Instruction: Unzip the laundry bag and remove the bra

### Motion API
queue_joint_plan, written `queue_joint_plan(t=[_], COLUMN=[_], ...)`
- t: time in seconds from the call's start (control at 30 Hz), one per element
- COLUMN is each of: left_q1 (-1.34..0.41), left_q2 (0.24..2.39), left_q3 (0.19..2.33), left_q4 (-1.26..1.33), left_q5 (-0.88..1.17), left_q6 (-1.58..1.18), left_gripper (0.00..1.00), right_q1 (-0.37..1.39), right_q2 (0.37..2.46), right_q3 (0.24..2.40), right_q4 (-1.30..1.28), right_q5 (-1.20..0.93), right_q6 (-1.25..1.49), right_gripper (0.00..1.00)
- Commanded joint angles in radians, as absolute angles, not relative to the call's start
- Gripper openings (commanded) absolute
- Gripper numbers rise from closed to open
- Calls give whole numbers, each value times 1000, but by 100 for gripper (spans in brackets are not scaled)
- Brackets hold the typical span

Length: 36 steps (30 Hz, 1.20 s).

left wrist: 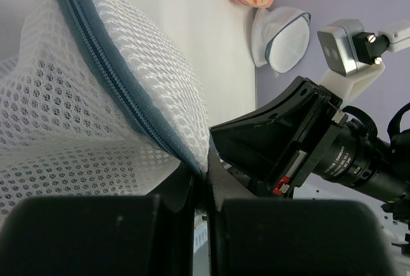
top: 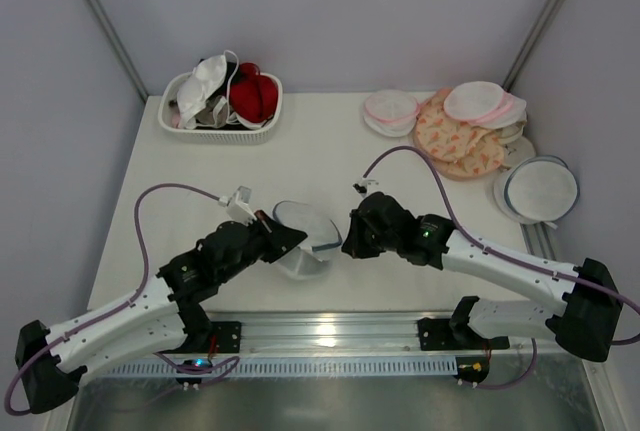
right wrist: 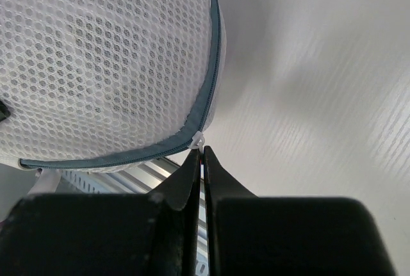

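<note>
The laundry bag, a round white mesh pouch with a grey-blue zip rim, is held above the table between both arms. My left gripper is shut on the bag's zip rim, its jaws closed on the fabric edge. My right gripper is shut on the small white zip pull at the rim's end. The mesh looks white and pale grey; no black bra is visible inside. The zip looks closed along the visible rim.
A white basket at the back left holds white, red and dark bras. Pink-rimmed white rounds and patterned pads lie at the back right, with a grey-rimmed white disc at the right edge.
</note>
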<state>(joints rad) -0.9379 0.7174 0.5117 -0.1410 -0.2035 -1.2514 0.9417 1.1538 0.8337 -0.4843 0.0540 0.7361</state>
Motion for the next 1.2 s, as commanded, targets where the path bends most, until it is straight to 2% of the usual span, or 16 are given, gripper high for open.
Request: queue_joint_plan(t=[0.0,0.17,0.4,0.57,0.73,0.87,0.97,1.0,1.1,1.13,1.17], left_q1=[-911,-890,-862,-854,-850,-845,-831,-830,-822,-822,-819], left_q2=[686,683,777,821,877,926,986,1006,1086,1103,1118], left_q3=[506,469,569,652,759,839,882,890,899,893,875], left_q4=[-146,-14,48,3,-162,-303,-385,-396,-376,-348,-315], left_q5=[-172,-22,380,564,693,582,343,216,134,99,98], left_q6=[-1180,-1160,-1006,-882,-741,-612,-601,-612,-634,-647,-656], left_gripper=[0,0,0,0,0,0,0,4,8,18,19], right_q1=[934,931,925,902,867,845,844,844,844,844,844], right_q2=[1155,1183,1230,1215,1163,1115,1074,1059,1042,1031,1028], right_q3=[815,836,831,864,891,910,913,913,902,899,894], right_q4=[-540,-607,-635,-707,-784,-824,-833,-834,-827,-821,-815], right_q5=[133,204,285,380,451,488,488,482,450,439,428], right_q6=[719,718,739,741,744,735,727,727,715,713,710], right_gripper=[4,4,4,4,4,4,4,4,4,3,4])
